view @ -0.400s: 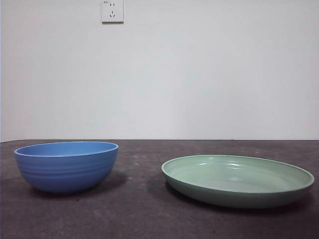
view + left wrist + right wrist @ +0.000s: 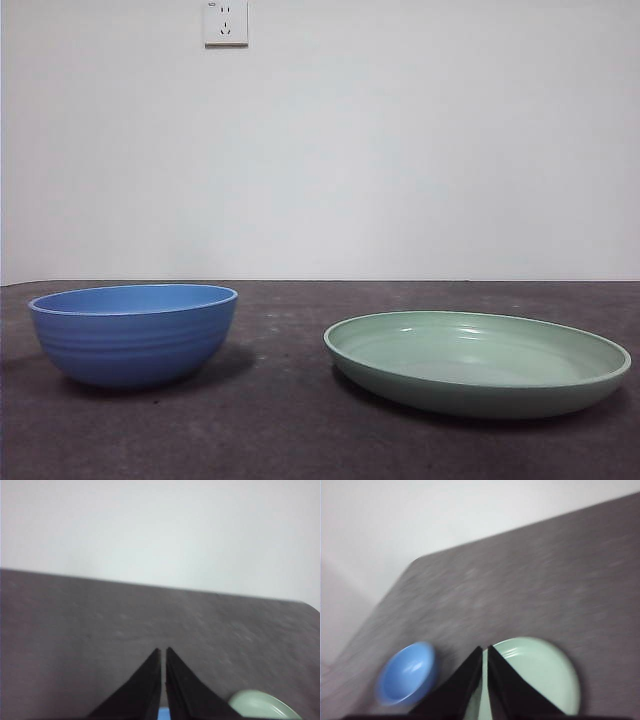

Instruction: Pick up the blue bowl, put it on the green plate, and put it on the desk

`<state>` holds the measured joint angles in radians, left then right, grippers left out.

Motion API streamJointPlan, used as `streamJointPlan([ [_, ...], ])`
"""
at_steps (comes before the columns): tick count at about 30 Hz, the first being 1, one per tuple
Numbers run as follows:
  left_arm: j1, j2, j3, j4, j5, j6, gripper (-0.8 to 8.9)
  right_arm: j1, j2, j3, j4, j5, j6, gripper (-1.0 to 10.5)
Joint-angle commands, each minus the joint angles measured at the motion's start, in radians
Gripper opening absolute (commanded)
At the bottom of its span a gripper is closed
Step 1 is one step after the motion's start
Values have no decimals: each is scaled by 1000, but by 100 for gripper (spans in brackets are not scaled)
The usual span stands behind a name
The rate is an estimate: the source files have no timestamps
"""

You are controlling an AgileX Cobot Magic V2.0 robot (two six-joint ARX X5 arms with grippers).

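The blue bowl (image 2: 134, 333) stands upright on the desk (image 2: 290, 420) at the left of the front view. Beside it, apart from it, the green plate (image 2: 477, 360) lies flat at the right. Neither gripper shows in the front view. My right gripper (image 2: 484, 652) is shut and hangs high above the plate (image 2: 540, 675), with the bowl (image 2: 407, 672) off to one side. My left gripper (image 2: 163, 652) is shut too, high over bare desk, with a sliver of blue bowl (image 2: 163, 715) between its jaws' bases and an edge of the plate (image 2: 262, 707) nearby.
A white wall with a power socket (image 2: 226, 22) rises behind the desk's far edge. The right wrist view shows the desk's corner and side edge (image 2: 395, 587) near the bowl.
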<state>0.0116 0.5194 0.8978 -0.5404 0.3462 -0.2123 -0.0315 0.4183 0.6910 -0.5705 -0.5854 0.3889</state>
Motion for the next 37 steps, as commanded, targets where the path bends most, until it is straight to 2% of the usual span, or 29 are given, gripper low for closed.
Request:
streamJointPlan([
  [1,-1,61,100,-75,76,-6,17,3,64,82,-66,-85,-52,12],
  [5,-1,148,199,-195,190,-2,18,3,144,177,-201,-122,-150,12],
  [9,-1,200,227,-213,253,24,18,5,203,223,-288,-122,-238,12],
  [14,-1,230,227,-232,254,70,20,16,235,224,-288,-120,-258,13],
  [22,-1,238,227,-243,253,74,29,16,233,224,-247,-121,-266,19],
  [24,-1,238,227,-246,254,74,35,16,233,224,-238,-121,-266,101],
  [25,-1,238,227,-247,253,74,56,16,233,224,-237,-121,-266,174],
  [27,-1,239,227,-246,254,74,161,16,233,224,-237,-121,-266,325],
  [29,-1,239,227,-245,253,85,369,16,233,224,-237,-121,-266,435],
  [31,-1,239,227,-245,253,97,553,16,234,224,-237,-121,-266,478],
  [32,-1,239,227,-245,253,98,600,16,234,224,-237,-121,-266,480],
  [37,-1,239,227,-246,253,99,607,16,233,224,-237,-121,-267,480],
])
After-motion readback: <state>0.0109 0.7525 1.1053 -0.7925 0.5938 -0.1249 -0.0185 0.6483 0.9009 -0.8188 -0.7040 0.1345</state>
